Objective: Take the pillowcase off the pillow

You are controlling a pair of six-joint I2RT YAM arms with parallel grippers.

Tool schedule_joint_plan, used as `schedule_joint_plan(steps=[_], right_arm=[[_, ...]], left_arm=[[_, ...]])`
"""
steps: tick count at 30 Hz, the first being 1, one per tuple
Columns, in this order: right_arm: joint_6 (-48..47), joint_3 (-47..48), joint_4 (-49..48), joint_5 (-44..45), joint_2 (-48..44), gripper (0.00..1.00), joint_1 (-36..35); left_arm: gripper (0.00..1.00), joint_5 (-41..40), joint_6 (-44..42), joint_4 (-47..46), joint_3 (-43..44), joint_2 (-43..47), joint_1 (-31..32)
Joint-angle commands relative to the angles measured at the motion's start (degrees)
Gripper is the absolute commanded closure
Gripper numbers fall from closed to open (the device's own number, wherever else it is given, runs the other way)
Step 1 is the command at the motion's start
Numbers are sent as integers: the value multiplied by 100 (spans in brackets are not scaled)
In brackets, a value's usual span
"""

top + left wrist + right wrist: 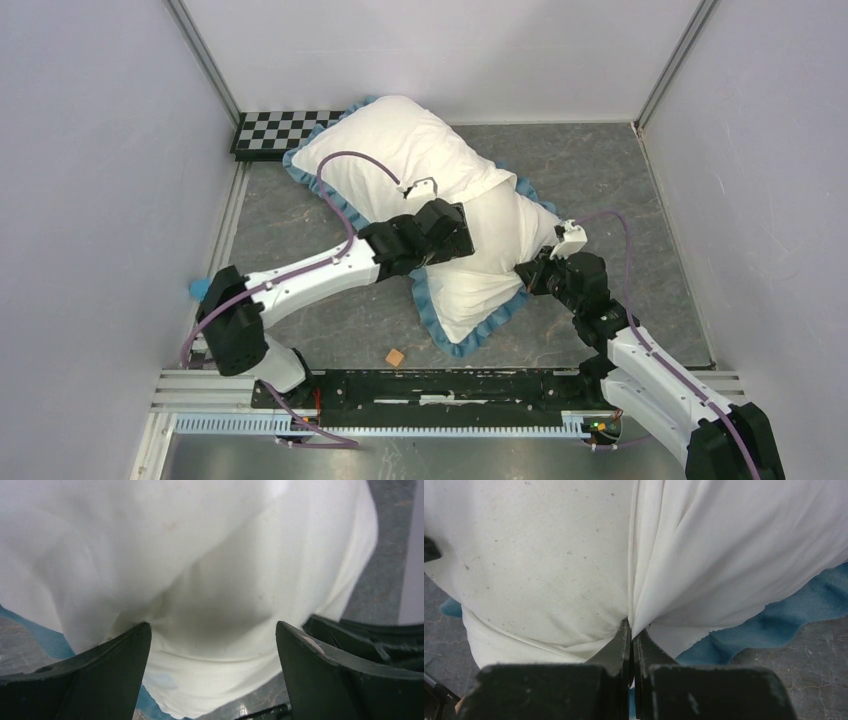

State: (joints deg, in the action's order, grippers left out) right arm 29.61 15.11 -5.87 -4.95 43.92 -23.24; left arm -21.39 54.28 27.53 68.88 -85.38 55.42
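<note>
Lying diagonally across the grey stone-patterned tabletop (620, 180), the large plump off-white stuffed pillow (534, 555) sits mostly inside the thin white fabric pillowcase (744, 545). One end is near the black-and-white checkered board (280, 130) at the far left corner, and the other end points toward the arm bases. The cover's blue ruffled trim (440, 315) shows along the far left end and around the near end.

The left gripper (212, 630) reaches over the middle of the bundle. Its dark fingers (100, 680) are spread wide, one on each side of a bulge of white cloth, and they clamp nothing. Whether the fingertips press on the fabric cannot be told.

The right gripper (631, 630) comes in from the right side at the near half of the bundle. Its jaws are pinched tight on a narrow fold of the pillowcase, just where the cover's hem meets bare cushion. In the right wrist view, the speckled surface of the pillow shows left of that hem. Smooth cover fabric shows to its right, with blue ruffle spilling onto the tabletop below it.

A small tan cube (394, 356) rests on the tabletop near the base rail, apart from the bundle.
</note>
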Motion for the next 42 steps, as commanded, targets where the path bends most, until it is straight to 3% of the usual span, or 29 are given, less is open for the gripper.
schedule_joint_plan(steps=[1,5,7,10,11,12,22,28,35,42], right_arm=[[-243,146,251,69,-64,100,0],[-233,18,188,104,-66,100,0],[-215,-38,157,85,-51,100,-3],[-225,-61,200,56,-65,100,-4],[-242,-83,209,62,-89,100,7],[-256,-94,209,85,-111,100,-3],[-754,337,502,124,124,100,-5],[-635,137,427,-110,180,100,-3],[-612,-187,812,423,118,100,-5],[-490,-291,874,829,398,98,9]], left_arm=[[0,-681,666,769,684,-729,-198],[3,-492,634,924,914,-1278,-303],[15,-417,581,560,695,-1353,-304],[67,-59,298,-355,306,-1342,-320],[90,135,174,-615,244,-1353,-342],[97,246,154,-643,282,-1366,-368],[98,-162,215,84,619,-748,-452],[98,212,582,-468,487,-469,-831],[98,327,316,-180,1578,-764,-1023],[98,523,199,-161,1814,-383,-1343]])
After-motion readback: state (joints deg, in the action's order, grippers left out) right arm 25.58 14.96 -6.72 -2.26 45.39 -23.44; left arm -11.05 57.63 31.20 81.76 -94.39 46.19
